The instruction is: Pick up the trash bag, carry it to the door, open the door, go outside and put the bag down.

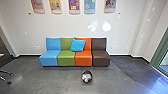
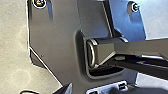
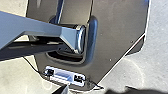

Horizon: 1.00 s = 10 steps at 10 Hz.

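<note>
On the grey floor in the head view, a small rounded bag (image 1: 86, 76), dark with a pale front, sits just before the orange and brown seats. Glass in a green frame (image 1: 162, 53) stands at the right edge; I cannot tell whether it is a door or a window. A dark pointed part of my left gripper (image 2: 66, 89) shows low in the left wrist view, and a similar part of my right gripper (image 3: 61, 89) low in the right wrist view. How far either is spread I cannot tell. The bag lies apart on the floor, untouched.
A row of blue, green, orange and brown seats (image 1: 66, 58) stands along the white wall, with a blue cushion (image 1: 77, 45) on it. Chair legs (image 1: 5, 73) reach in at the left. Posters (image 1: 74, 6) hang above.
</note>
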Tool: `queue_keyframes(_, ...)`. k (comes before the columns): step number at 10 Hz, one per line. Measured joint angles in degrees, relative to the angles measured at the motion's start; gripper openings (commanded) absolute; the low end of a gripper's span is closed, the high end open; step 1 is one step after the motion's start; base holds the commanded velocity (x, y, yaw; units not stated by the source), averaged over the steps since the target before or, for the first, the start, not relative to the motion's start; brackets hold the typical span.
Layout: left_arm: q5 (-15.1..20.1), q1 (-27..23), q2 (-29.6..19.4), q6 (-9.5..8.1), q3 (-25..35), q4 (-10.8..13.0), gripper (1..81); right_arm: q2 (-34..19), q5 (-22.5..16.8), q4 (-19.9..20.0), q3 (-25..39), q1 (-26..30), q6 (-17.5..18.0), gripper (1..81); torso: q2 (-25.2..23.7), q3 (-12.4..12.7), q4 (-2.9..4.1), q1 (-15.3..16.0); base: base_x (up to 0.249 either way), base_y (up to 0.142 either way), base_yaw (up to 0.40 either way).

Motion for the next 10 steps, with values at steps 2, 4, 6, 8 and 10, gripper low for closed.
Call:
queue_keyframes(2, -0.3, -0.4, 0.0, 0.0, 0.0, 0.0, 81.1, 0.0, 0.3, 0.1, 0.0, 0.3, 0.0, 81.1, 0.0, 0.0, 0.0, 0.0, 0.149, 0.0, 0.0)
queue_keyframes(4, -0.1, 0.1, 0.0, 0.0, 0.0, 0.0, 81.1, 0.0, 0.3, 0.1, 0.0, 0.1, 0.0, 81.1, 0.0, 0.0, 0.0, 0.0, 0.148, 0.0, 0.0)
queue_keyframes(6, -0.2, -0.2, 0.0, 0.0, 0.0, 0.0, 81.1, 0.0, 0.3, 0.1, 0.0, 0.2, 0.0, 81.1, 0.0, 0.0, 0.0, 0.0, 0.143, 0.0, 0.0)
queue_keyframes(8, -0.2, -0.2, 0.0, 0.0, 0.0, 0.0, 81.1, 0.0, 0.3, 0.1, 0.0, 0.2, 0.0, 81.1, 0.0, 0.0, 0.0, 0.0, 0.142, 0.0, 0.0)
queue_keyframes(10, -0.2, -0.2, 0.0, 0.0, 0.0, 0.0, 81.1, 0.0, 0.3, 0.1, 0.0, 0.2, 0.0, 81.1, 0.0, 0.0, 0.0, 0.0, 0.142, -0.066, 0.0)
